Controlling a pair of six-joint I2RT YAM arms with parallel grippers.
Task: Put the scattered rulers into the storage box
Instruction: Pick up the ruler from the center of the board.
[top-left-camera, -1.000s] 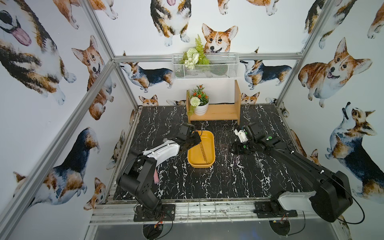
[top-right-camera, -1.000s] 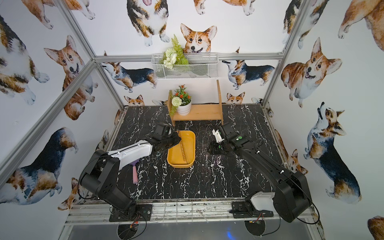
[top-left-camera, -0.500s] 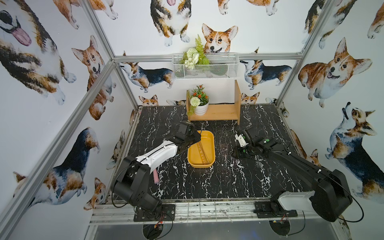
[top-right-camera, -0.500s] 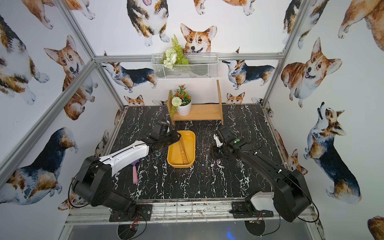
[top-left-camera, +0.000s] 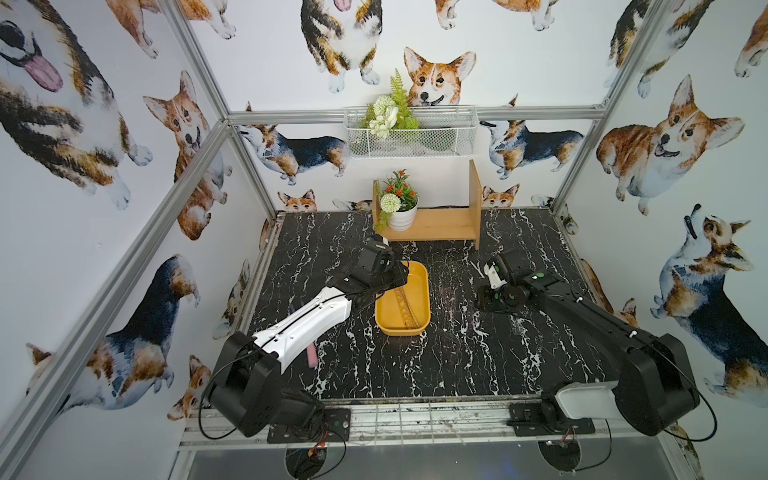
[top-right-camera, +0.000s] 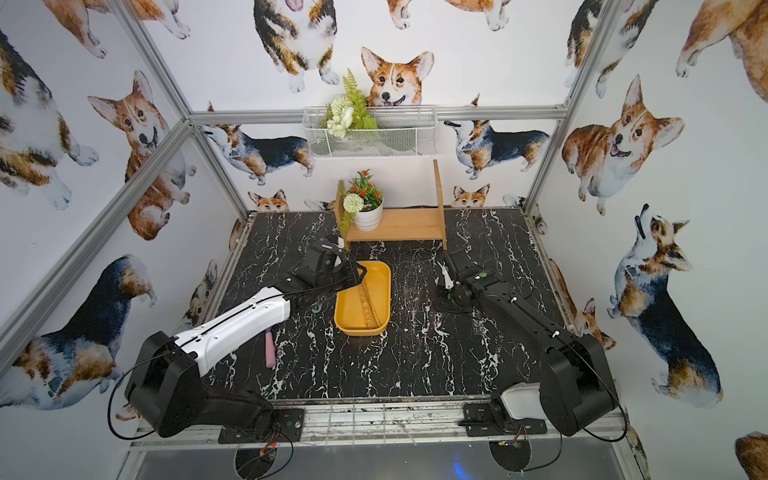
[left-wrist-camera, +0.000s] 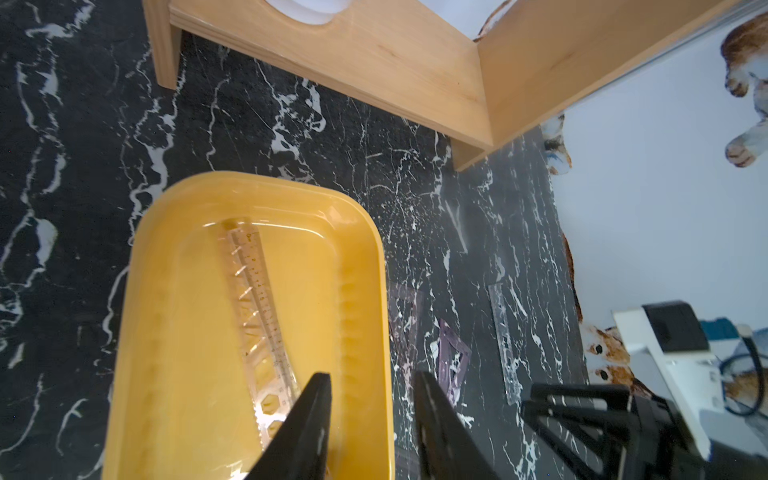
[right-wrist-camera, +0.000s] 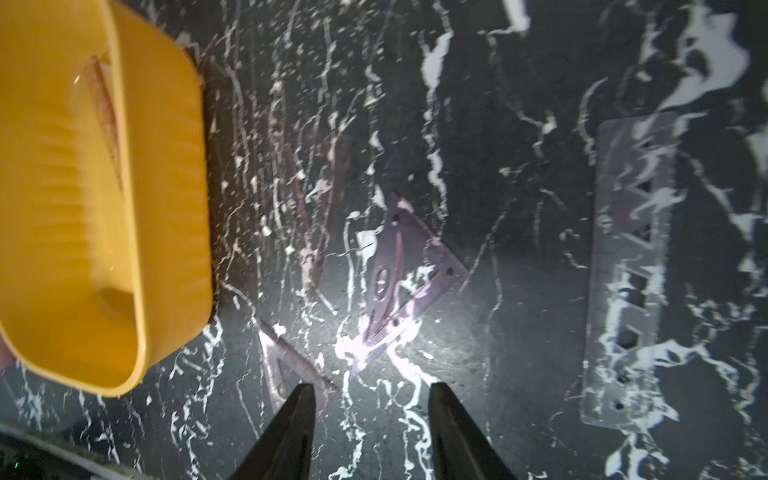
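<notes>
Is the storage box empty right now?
Not empty: one clear ruler lies diagonally inside the storage box; other rulers lie outside on the table.

I see corgi-print walls (top-left-camera: 540, 50), a black marble tabletop (top-left-camera: 457, 365), and a wooden shelf (top-left-camera: 440, 222) at its far edge.

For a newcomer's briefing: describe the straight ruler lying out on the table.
Find the yellow storage box on the marble table. Beyond the purplish set squares beside it lies the straight ruler: the only clear rectangular strip outside the box, with stencil holes.
</notes>
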